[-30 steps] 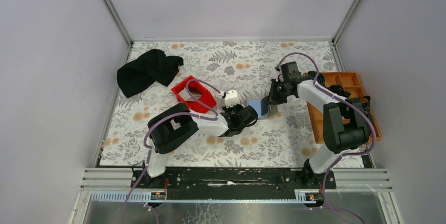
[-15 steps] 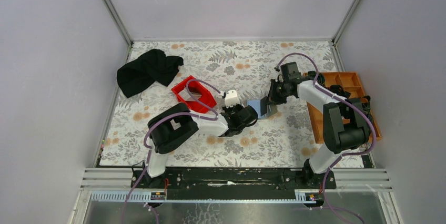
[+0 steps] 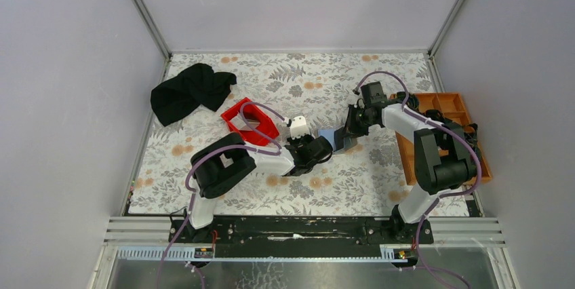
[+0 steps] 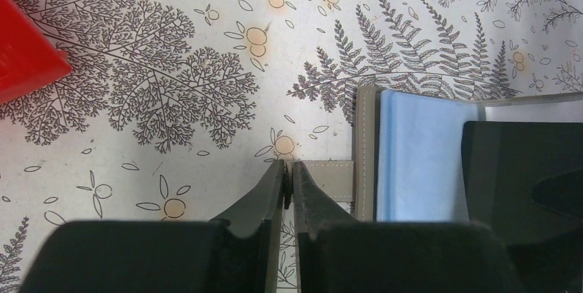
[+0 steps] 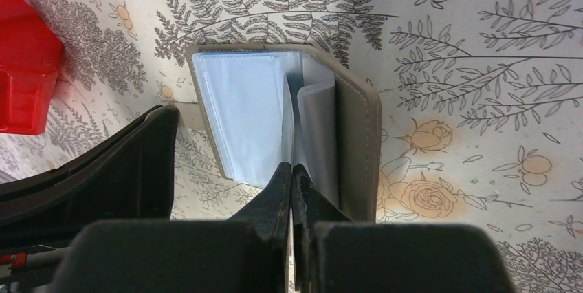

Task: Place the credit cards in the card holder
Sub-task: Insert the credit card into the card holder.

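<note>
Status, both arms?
Left end effector shut on holder tab. Right end effector shut on dark card. Holder open, blue sleeves inside. Nothing blocking.
</note>
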